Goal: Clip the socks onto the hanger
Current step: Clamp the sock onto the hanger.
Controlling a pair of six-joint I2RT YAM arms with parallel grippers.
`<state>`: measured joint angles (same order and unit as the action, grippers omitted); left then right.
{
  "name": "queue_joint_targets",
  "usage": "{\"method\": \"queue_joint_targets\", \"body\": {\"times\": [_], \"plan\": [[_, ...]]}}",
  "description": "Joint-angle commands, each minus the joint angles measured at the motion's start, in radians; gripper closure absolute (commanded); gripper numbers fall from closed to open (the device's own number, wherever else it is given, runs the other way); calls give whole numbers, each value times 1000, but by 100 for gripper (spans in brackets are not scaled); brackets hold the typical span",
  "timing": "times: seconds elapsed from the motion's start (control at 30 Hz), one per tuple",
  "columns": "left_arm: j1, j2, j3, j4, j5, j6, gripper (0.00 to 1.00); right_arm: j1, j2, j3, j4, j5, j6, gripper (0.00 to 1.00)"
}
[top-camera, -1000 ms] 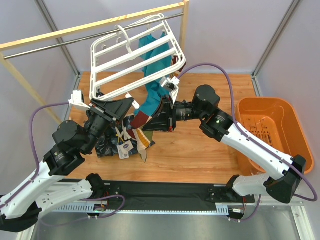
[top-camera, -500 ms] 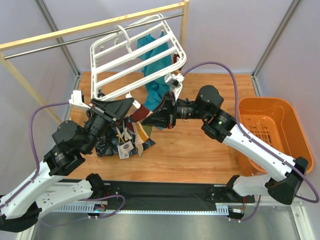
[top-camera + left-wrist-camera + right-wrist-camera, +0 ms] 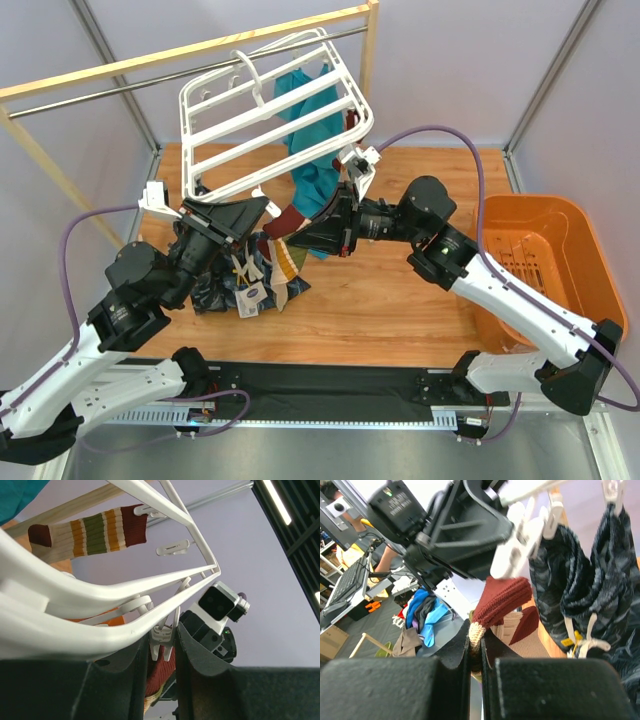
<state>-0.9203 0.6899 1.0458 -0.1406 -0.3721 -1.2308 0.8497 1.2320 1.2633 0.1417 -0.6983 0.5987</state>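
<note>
The left end effector [image 3: 162,639] is closed almost fully on a white clip [image 3: 163,647] that dangles from the near corner of the hanger [image 3: 150,587]. The clip's tails are pinched between the two fingers, though it cannot be told from these views whether its mouth is spread wide enough. The right end effector [image 3: 476,636] is shut tight on the cream cuff of a maroon sock [image 3: 502,600], which is held up just below and beside that clip, not yet within it.

For the step to be done well, the pinch on the clip should be held firm and the frame steadied, since the hanger hangs free from the rail [image 3: 120,88]. The sock's free maroon edge, not the part buried between the fingers, should be fed upward into the clip's mouth, deep enough that a full fold of knit is bitten. Only then should the left pinch be eased. The right grip should be released last, once the clip is judged to bear the weight.

A dark patterned cloth [image 3: 580,580] hangs from neighbouring clips close by and should not be caught. A striped sock [image 3: 90,530] is already clipped at the far side of the frame.
</note>
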Motion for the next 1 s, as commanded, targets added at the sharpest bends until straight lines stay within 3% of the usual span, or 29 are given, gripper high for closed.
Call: {"method": "queue_joint_targets", "body": {"times": [0.0,0.97], "plan": [[-6,-7,3,3,70,2,100,3,-26,-33,56,13,9,100],[-6,-6,2,9,93,-4,100,-3,38,10,165,59,26,100]]}}
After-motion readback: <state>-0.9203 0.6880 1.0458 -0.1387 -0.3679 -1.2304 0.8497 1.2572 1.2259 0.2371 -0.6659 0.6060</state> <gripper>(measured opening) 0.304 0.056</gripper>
